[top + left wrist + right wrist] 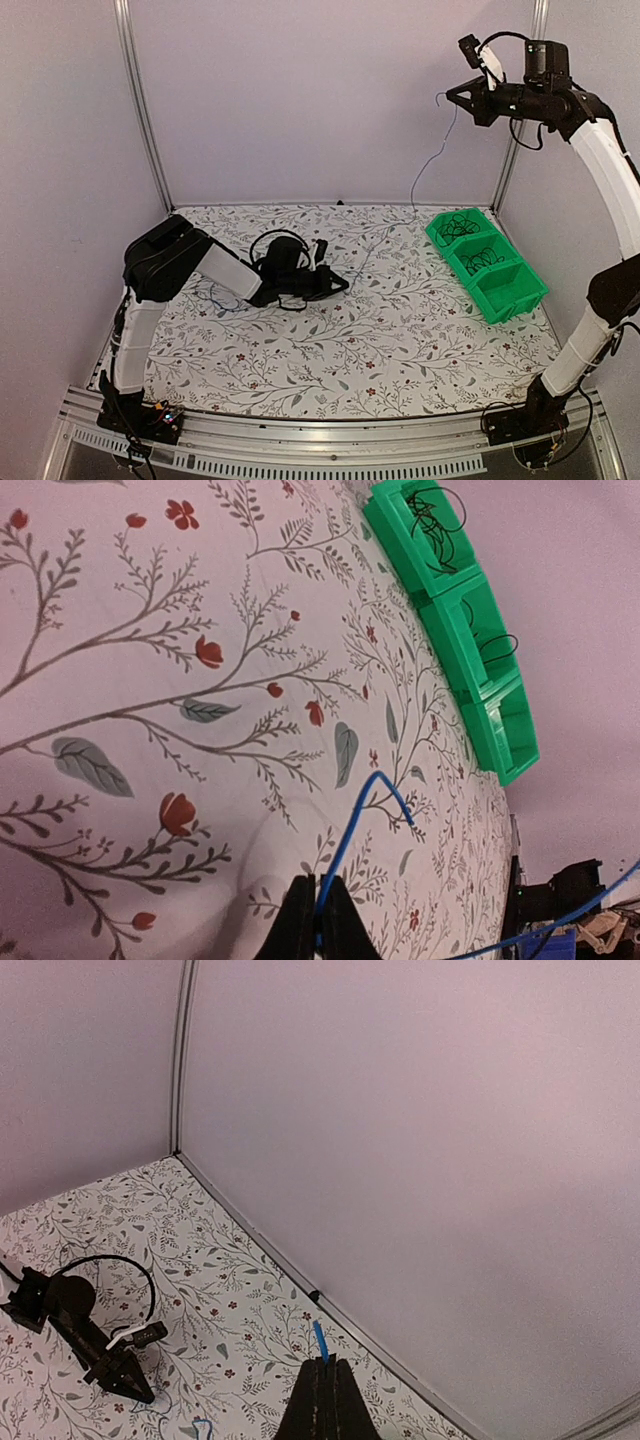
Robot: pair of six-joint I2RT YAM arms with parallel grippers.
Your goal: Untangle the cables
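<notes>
Left gripper point(318, 888) pinched tight on blue cable point(352, 830), tips low over table point(400, 350). Left arm point(165, 262) folded low, forearm stretched toward table middle. Right gripper point(450, 96) clamped closed on same cable's other end, short blue tip poking past fingers. Right arm point(610, 160) reared tall, wrist bent leftward, high over far right corner. Cable slung from there down to table. Count: 2 arms, 2 blue cables, 2 black cable coils point(458, 226), each in own compartment of 1 green bin point(523, 290), 3 compartments.
</notes>
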